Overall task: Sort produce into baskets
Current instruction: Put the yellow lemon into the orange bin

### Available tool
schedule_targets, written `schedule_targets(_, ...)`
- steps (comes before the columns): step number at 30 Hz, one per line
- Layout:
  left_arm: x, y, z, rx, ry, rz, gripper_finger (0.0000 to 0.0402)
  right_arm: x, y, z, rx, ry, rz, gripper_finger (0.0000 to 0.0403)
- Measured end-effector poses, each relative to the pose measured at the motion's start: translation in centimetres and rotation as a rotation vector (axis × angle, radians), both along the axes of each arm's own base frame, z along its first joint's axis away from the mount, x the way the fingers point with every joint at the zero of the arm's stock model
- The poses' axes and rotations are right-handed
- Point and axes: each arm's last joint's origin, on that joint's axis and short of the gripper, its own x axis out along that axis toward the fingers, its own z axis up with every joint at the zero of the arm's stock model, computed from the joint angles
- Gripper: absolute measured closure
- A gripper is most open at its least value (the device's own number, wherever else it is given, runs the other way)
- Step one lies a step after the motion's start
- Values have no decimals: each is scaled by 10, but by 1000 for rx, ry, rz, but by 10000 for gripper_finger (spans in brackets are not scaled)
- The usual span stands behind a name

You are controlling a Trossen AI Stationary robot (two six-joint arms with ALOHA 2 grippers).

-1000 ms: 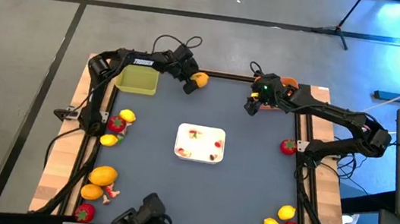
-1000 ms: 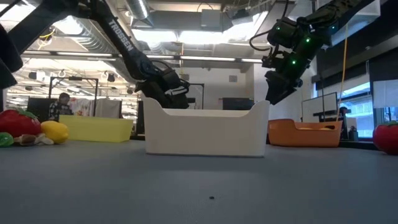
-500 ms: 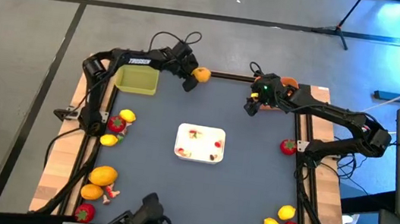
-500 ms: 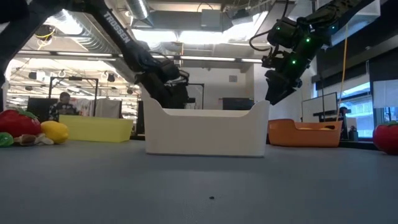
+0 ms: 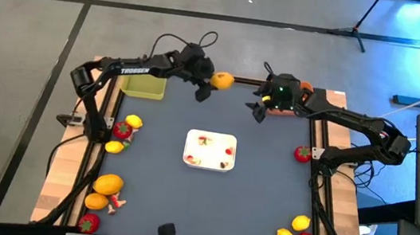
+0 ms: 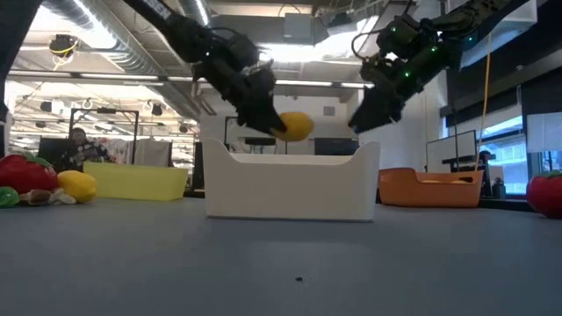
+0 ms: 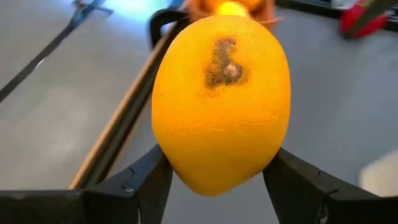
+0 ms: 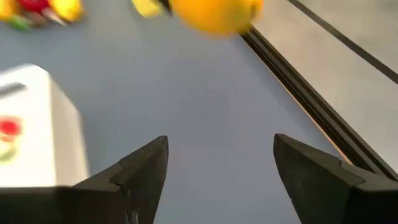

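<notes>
My left gripper [image 5: 214, 83] is shut on a yellow-orange lemon [image 5: 222, 79] above the table's far edge, between the two baskets. The lemon also shows in the low view [image 6: 294, 125]. The yellow-green basket [image 5: 143, 85] stands at the far left. The orange basket [image 6: 430, 189] stands at the far right, mostly hidden under my right arm in the high view. My right gripper [image 5: 259, 108] is open and empty, in the air just right of the lemon, which shows at the edge of its wrist view [image 8: 214, 12]. My left gripper pinches the lemon's two opposite sides [image 7: 163, 146] between its two fingers [image 7: 146, 183]. The fingers come from the table's left, slanting down. The lemon is lifted clear of the table, its side with a brown mark [image 7: 225, 62] turned toward the gripper.
A white tray [image 5: 211, 140] with small red scraps lies mid-table. Loose fruits lie along the left edge [image 5: 122, 130], at the near left [image 5: 108, 184], at the right edge [image 5: 303, 154] and at the near right [image 5: 300, 233].
My left gripper has carried the lemon up and toward the table's right along the far edge, away from the yellow-green basket; the lemon now shows above the tray in the low view. My right gripper has tipped and shifted a little toward the left.
</notes>
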Motion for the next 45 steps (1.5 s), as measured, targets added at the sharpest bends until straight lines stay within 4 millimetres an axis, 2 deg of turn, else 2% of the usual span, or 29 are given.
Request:
schedule_targets(8, 22, -43, 9, 29, -21, -139, 176, 7, 1, 10, 4, -140, 126, 116)
schedule_targets(16, 33, -66, 10, 50, -36, -215, 176, 10, 4, 16, 29, -236, 269, 116)
schedule_targets(23, 37, -73, 11, 52, -47, -238, 176, 17, 16, 19, 37, -268, 367, 116)
schedule_targets(28, 39, -77, 11, 61, -52, -247, 176, 24, 26, 20, -30, -248, 318, 116)
schedule_targets(45, 40, -78, 12, 58, -66, -242, 176, 24, 25, 20, 2, -253, 269, 114)
